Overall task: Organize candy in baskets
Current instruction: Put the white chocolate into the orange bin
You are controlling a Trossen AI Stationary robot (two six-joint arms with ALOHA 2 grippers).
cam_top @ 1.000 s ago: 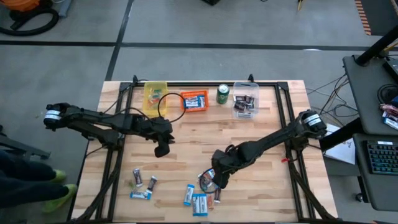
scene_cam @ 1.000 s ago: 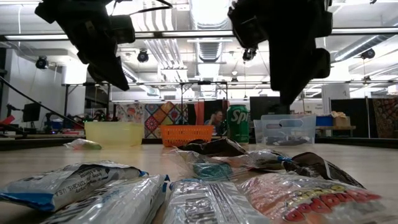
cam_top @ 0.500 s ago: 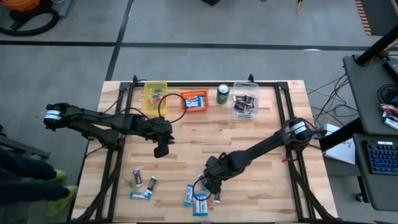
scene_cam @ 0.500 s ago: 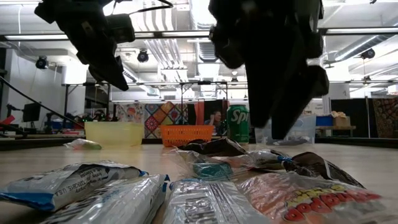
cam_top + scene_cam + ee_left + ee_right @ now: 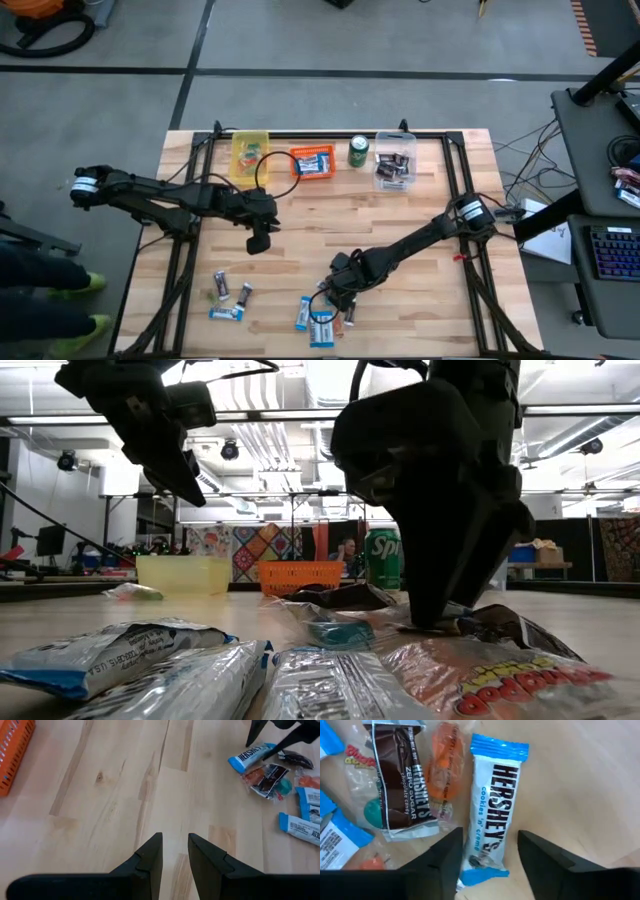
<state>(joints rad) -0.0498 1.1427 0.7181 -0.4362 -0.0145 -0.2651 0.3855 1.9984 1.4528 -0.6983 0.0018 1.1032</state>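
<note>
baskets (image 5: 313, 162) along table's far edge, candy (image 5: 322, 308) near front edge

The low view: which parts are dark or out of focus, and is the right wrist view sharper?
Low view: both arms are black silhouettes against bright ceiling lights; the nearest wrapped candy pieces are soft. Right wrist view: print on the blue-and-white cookies 'n' creme bar reads clearly between the right gripper fingers.
</note>
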